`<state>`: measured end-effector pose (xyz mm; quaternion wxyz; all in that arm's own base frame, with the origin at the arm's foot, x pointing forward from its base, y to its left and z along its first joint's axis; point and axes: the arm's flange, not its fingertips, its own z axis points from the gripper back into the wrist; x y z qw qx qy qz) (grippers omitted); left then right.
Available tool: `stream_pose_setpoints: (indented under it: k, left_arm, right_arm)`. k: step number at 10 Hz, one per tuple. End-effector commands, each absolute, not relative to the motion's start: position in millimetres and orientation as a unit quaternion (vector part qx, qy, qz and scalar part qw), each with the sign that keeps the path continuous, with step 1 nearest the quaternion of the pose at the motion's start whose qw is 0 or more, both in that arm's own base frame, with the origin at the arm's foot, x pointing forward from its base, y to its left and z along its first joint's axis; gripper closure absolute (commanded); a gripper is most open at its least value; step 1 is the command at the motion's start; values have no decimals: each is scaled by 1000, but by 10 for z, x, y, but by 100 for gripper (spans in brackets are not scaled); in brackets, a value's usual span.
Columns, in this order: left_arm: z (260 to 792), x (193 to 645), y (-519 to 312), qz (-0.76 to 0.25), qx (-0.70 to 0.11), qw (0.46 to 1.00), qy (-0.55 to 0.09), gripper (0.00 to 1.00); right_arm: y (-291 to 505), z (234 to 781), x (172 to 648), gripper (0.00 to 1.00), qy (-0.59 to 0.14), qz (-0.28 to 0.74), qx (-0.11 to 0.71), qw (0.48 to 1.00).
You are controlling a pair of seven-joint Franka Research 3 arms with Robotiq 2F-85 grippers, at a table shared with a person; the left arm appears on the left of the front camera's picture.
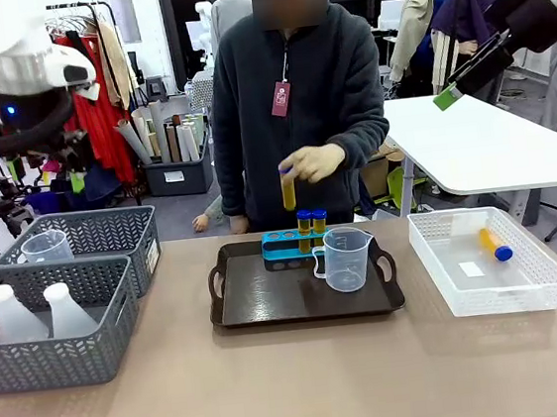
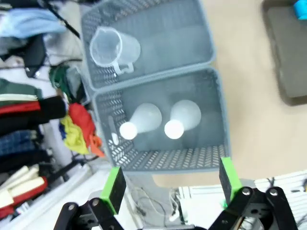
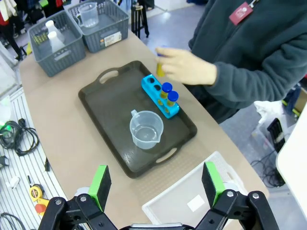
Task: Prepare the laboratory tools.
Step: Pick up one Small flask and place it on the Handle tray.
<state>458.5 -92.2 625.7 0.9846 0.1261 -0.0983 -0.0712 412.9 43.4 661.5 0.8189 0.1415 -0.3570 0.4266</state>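
Here, the dark oblong plastic tray with handles (image 1: 269,304) sits mid-table, and everything else is placed from it. Along its far edge stands a bright blue plastic tube rack (image 1: 281,248) carrying two small yellow-amber tubes with blue caps (image 1: 304,224). Just above the rack the person's hand (image 1: 315,162) holds a third capped amber tube (image 1: 288,190) upright, apparently lining it up with a free hole. A clear plastic handled measuring beaker (image 1: 346,258) stands on the tray's right half, just in front of the rack. Right of the tray, a white perforated plastic basket (image 1: 508,301) holds a fourth tube (image 1: 495,244) lying on its side. Left of the tray, the near grey mesh basket (image 1: 56,366) holds two frosted white conical flasks (image 2: 181,117), and the far grey basket (image 1: 113,241) behind it holds a second clear beaker (image 1: 47,248). The left gripper (image 2: 171,184) hangs high over the flask basket, jaws spread wide and empty. The right gripper (image 3: 156,184) hovers high above and to the right of the tray, equally wide and empty. I judge three risks. The flasks stand close together, so a descent on one may topple its neighbour or catch the basket wall. A smooth tapered body could slip from the pads. Any right-arm reach toward the tray would cross the person's arm working at the rack.
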Motion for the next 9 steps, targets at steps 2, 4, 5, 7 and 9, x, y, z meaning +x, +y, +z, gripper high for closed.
stream_pose_setpoints:
  k: [2,4,5,7,9]
  left_arm:
    - [5692,4537,-781,-9,85,994,-64,0]
    - [5399,4506,-547,21,43,996,-80,0]
    - [5299,4467,-432,31,24,995,-87,0]
    - [5065,4388,-274,41,7,995,-87,0]
    - [4967,4408,-170,38,2,995,-89,0]
  right_arm:
    - [428,6622,4140,0,-363,428,153,813]
    - [428,6622,4140,0,-363,428,153,813]
    - [428,6622,4140,0,-363,428,153,813]
    - [428,6622,4140,0,-363,428,153,813]
    - [428,6622,4140,0,-363,428,153,813]
